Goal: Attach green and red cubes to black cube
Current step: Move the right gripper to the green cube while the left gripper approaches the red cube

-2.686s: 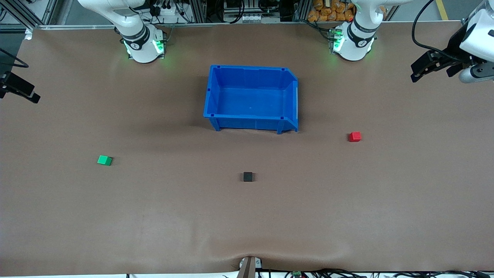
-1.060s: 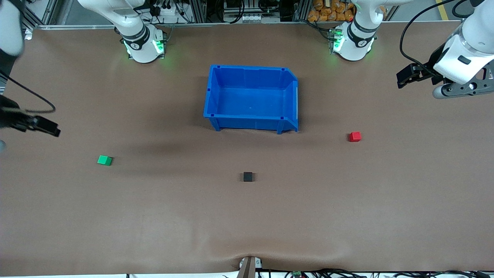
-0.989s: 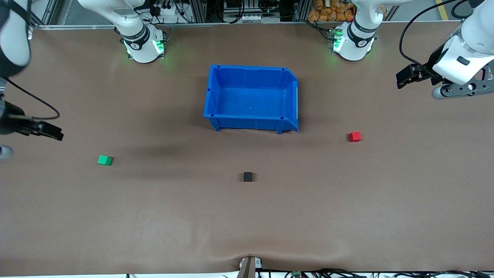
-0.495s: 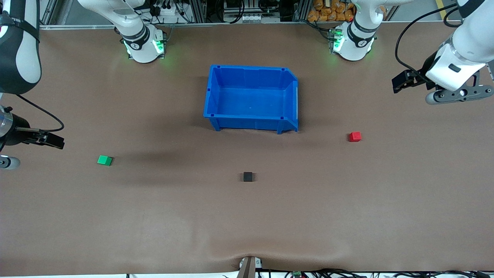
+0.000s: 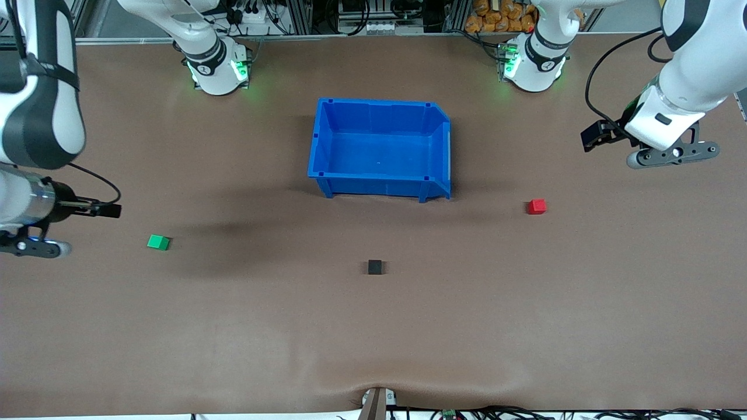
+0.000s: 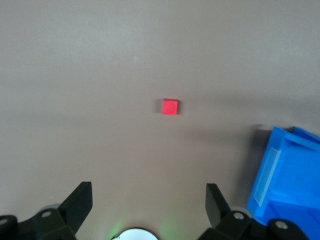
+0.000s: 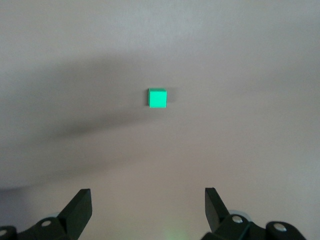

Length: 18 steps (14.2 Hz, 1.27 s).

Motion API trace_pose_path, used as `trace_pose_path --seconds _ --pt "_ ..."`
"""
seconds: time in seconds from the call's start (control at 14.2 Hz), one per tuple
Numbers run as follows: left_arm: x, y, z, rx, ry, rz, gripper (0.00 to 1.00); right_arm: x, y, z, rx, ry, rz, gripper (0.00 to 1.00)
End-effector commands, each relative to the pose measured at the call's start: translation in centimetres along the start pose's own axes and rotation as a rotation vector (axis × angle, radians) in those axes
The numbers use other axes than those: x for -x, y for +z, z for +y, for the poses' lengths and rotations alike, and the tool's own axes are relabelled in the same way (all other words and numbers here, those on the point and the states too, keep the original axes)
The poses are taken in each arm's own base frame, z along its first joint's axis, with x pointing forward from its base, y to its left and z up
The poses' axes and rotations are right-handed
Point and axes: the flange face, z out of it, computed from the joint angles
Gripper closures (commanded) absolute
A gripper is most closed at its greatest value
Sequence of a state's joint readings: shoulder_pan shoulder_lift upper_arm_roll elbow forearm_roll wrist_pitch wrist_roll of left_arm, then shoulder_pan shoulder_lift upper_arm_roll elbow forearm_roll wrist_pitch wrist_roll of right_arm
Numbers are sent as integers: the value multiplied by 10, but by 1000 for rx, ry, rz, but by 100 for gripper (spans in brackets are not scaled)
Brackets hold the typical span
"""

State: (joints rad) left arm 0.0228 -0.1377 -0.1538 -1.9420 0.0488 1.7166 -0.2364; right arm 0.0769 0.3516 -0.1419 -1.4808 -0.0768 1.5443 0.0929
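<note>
**Three cubes apart, both arms high with jaws spread**

The three cubes lie well apart on the desk [image 5: 525, 326], so nothing is attached yet. The black cube [image 5: 374, 267] sits about midway along the desk, nearer to the front camera than the blue bin [image 5: 379, 188], a placement that seems meant to make it the meeting point for the other two. The green cube [image 5: 158, 242] lies toward the right arm's end, slightly farther from the front camera than the black one; the red cube [image 5: 537, 206] lies toward the left arm's end, farther again. Each coloured cube thus sits on the side of the arm that would most naturally fetch it. The bin holds nothing visible and appears to play no part.

The right gripper [image 5: 29, 248] hangs over the desk's edge at the right arm's end, near the green cube but not above it. Its wrist view shows the green cube [image 7: 157, 98] ahead, framed between widely spread jaws that pinch nothing.

The left gripper [image 5: 671, 154] hangs over the desk at the left arm's end, off to the side of the red cube. Its wrist view shows the red cube [image 6: 170, 106] centred ahead with a corner of the bin [image 6: 285, 175] beside it; these jaws are also spread and empty
</note>
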Motion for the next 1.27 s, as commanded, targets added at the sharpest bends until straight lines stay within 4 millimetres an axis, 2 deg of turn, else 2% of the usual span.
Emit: trace_pose_path --seconds 0.0,0.07,0.21,0.28,0.35,0.57,0.78,0.85,0.99,1.06,1.2 --pt "6 23 -2 3 -8 36 0 -14 24 -4 -1 10 -42 0" --pt "6 41 -2 6 -7 46 0 -19 36 -5 5 10 -58 0" --pt "5 68 0 13 -3 73 0 -47 93 2 21 19 -128 0" --pt "4 80 1 17 -1 85 0 -61 115 9 14 26 -119 0" --pt "4 88 2 20 2 91 0 -71 133 17 9 35 -107 0" --pt "-3 107 2 26 -9 85 0 -90 185 11 28 59 -139 0" --pt "-14 135 1 37 -14 86 0 -110 200 -3 -18 125 -80 0" --pt "-22 152 8 45 -5 84 0 -111 209 0 -57 135 -98 0" --pt "-35 180 7 58 14 91 0 -114 232 5 -110 97 -131 0" --pt "-37 185 6 58 39 89 0 -115 243 16 -120 106 -147 0" --pt "-41 199 1 59 59 69 0 -116 256 14 -118 101 -166 0"
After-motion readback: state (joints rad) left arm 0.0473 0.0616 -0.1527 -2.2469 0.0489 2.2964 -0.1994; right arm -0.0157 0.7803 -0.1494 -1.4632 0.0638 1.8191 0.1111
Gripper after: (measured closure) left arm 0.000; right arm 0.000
